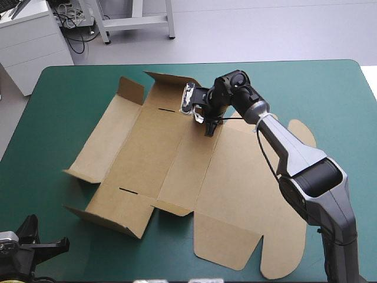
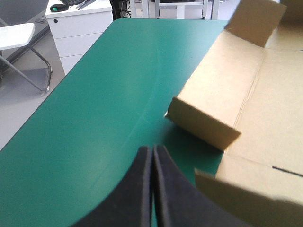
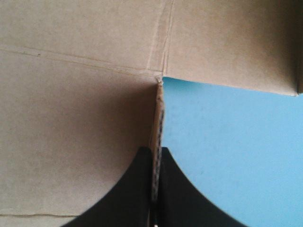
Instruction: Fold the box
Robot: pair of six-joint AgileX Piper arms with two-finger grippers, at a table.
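Mid-frame in the high view: flat-cut brown cardboard box, spread mostly flat on the teal-green table cover, short flaps tilted up along its left side and at its upper edge. Upper centre of the frame: right arm's black two-fingered gripper, pinched on a flap of the board, the sheet's thin edge showing between the fingertips in the wrist view. Lower left corner: left arm's black gripper, fingers pressed together on nothing, over bare cover, near a raised flap.
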